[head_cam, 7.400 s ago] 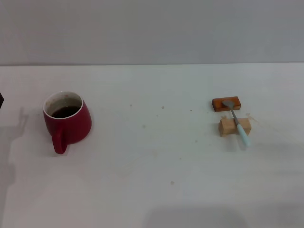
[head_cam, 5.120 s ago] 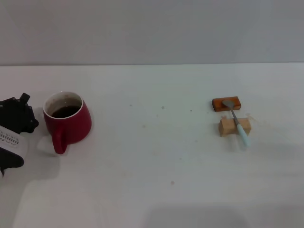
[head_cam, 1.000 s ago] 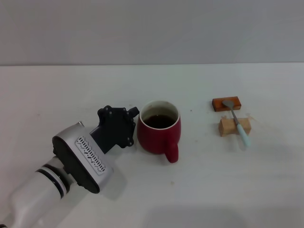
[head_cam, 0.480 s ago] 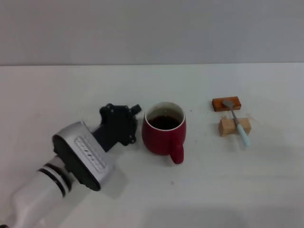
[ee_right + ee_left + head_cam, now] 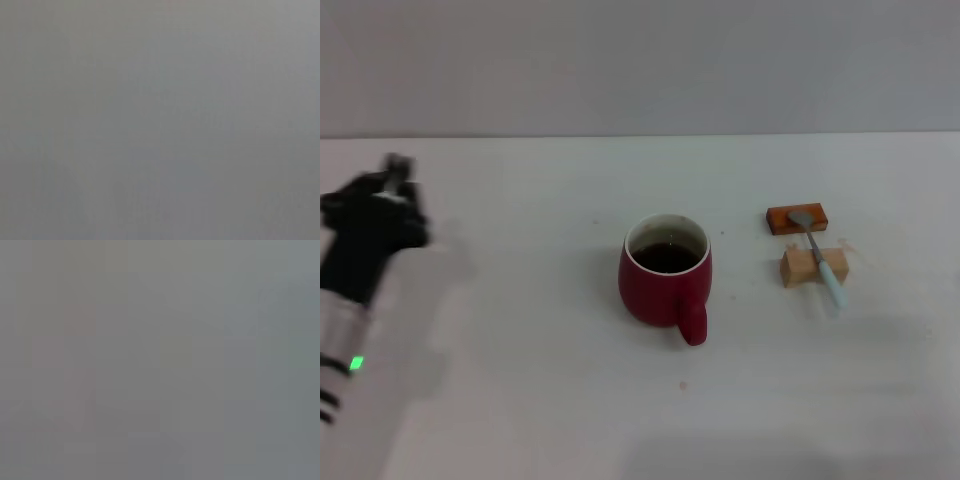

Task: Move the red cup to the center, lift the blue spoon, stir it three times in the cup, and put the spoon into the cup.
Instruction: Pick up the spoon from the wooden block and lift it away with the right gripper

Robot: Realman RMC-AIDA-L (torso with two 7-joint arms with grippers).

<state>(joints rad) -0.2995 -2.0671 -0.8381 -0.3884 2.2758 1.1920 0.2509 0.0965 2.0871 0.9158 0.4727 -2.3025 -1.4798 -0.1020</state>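
Squat red cup (image 5: 665, 273) (dark liquid inside) stands mid-table; left gripper (image 5: 380, 200) blurred, grip unclear

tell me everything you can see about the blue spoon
The blue spoon is small and slim, with a grey metal bowl and neck and a pale light-blue handle. It lies to the right of the red cup, apart from it. Its bowl rests on the orange-brown flat block, its middle crosses the tan wooden block, and the handle end points toward the robot. No pincer touches it.

Upright red cup (image 5: 665, 271), blue spoon (image 5: 820, 256) apart
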